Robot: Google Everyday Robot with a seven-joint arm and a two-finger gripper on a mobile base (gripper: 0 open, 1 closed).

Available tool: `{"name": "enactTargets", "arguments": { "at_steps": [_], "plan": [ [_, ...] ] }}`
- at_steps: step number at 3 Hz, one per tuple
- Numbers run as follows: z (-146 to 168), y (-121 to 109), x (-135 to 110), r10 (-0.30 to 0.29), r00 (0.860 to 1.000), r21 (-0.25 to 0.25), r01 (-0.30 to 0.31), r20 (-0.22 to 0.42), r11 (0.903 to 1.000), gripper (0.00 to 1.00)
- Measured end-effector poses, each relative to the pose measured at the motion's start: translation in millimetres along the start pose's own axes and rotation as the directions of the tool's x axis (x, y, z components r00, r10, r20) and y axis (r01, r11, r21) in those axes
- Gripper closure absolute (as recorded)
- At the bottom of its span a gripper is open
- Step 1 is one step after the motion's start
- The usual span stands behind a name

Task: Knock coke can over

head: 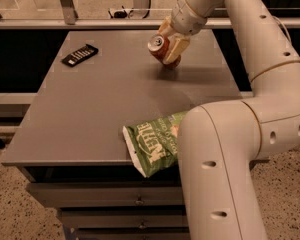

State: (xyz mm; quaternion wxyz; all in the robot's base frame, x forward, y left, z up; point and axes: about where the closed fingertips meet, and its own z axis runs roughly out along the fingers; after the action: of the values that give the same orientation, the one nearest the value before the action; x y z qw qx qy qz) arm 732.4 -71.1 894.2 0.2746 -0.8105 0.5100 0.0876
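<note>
The coke can (158, 46) is red with a silver top. It is tilted at the far middle of the grey table (90, 114), its top leaning left toward the camera and its base just above the surface. My gripper (169, 50) reaches down from the upper right with its beige fingers (178, 47) on either side of the can, opening.
A green chip bag (152, 145) lies at the table's front edge, partly behind my arm (225, 174), which fills the right foreground. A black snack bar lies at the far left. Drawers (115, 199) sit below the tabletop. A rail runs behind the table.
</note>
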Motion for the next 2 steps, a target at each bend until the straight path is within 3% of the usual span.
{"name": "enactTargets", "arguments": {
  "at_steps": [1,2],
  "plan": [
    [8.7,-14.8,1.6,0.002,1.0,0.044,-0.002,0.001,0.999,0.0],
    [13.0,-19.7,2.1,0.003,1.0,0.056,-0.003,0.002,0.9984,0.0]
  ]
}}
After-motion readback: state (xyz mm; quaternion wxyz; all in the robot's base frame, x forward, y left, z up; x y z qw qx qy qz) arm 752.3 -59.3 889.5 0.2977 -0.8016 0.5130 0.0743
